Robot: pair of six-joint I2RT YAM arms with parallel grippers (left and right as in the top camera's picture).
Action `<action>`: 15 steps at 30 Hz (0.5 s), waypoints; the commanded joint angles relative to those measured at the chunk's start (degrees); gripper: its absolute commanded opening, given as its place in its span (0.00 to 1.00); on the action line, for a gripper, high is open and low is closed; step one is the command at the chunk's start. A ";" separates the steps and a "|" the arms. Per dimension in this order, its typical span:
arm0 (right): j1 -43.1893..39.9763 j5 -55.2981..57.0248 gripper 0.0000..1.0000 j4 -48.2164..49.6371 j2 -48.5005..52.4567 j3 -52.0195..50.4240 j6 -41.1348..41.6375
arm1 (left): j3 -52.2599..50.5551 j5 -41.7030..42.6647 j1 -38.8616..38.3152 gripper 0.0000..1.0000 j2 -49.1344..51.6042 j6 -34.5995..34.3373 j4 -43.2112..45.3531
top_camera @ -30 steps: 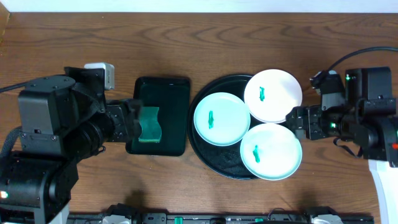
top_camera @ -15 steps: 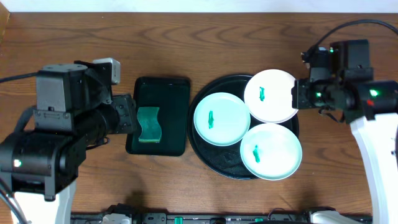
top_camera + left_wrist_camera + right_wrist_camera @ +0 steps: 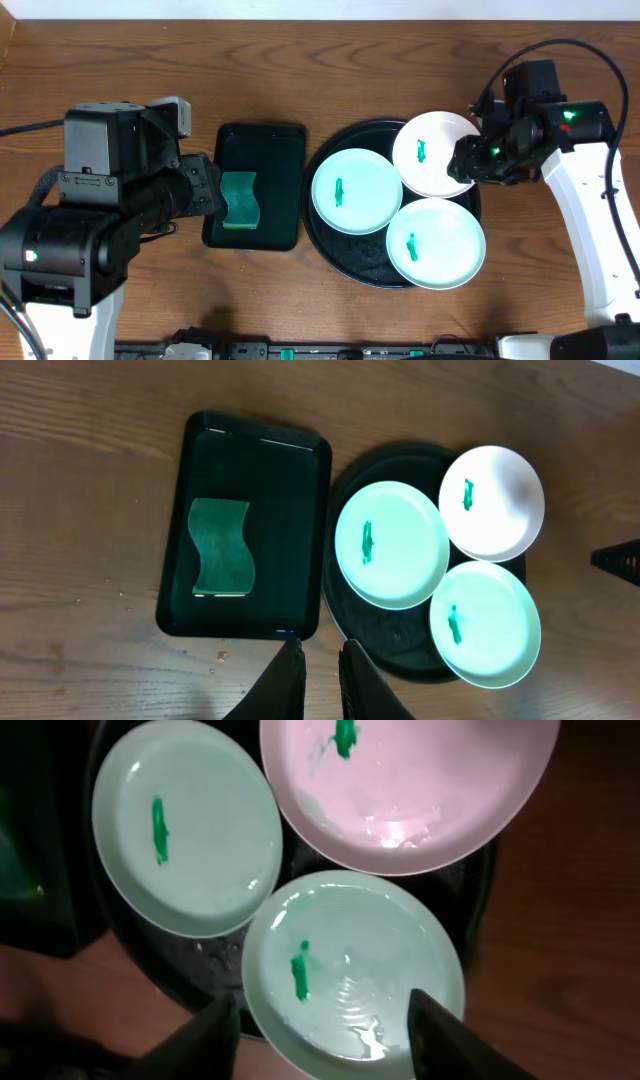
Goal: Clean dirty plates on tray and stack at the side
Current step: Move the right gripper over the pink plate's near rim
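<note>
- Plainly, found the round black tray (image 3: pixel 360 255) lying right of centre on the wooden bench (image 3: pixel 300 70), carrying all three dirty plates (image 3: pixel 400 560).
- Saw the left mint plate (image 3: pixel 365 200) sitting wholly inside the rim at the tray's left side.
- Saw the white plate (image 3: pixel 435 172) at the far right, reaching out past the tray's rim.
- Saw the near mint plate (image 3: pixel 445 250) at the near right, likewise jutting over the rim above the bench.
- Noted a small green smear near the centre of each plate.
- Noted the three plate edges crowded close together; could not tell touching from overlapping.
- Found the right gripper (image 3: pixel 323 998) hanging above the plates, fingers spread wide apart, nothing between them and nothing held.
- From its wrist view, saw those fingers framing the near mint plate; from overhead, placed it over the white plate's right edge.
- Found the left gripper (image 3: pixel 320 650) high above the bench, fingers drawn almost together with only a narrow slit, gripping nothing.
- From overhead, placed it at the left edge of the smaller rectangular black tray (image 3: pixel 290 135), itself just left of the round black tray.
- Saw a green wavy sponge (image 3: pixel 240 200) lying flat in that rectangular tray, left of its middle, touched by neither gripper.
</note>
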 commanded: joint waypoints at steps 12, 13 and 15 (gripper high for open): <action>1.16 1.27 0.64 0.87 -0.13 0.87 -0.96 | -3.56 -0.37 0.31 0.15 3.56 -0.50 -1.53; 1.16 1.27 0.64 0.81 -0.13 0.87 -0.94 | -4.33 -0.37 0.31 0.15 3.89 -0.48 -1.53; 1.18 1.25 0.63 0.59 -0.13 0.87 -0.92 | -5.84 -0.39 0.31 0.15 4.52 -0.48 -1.40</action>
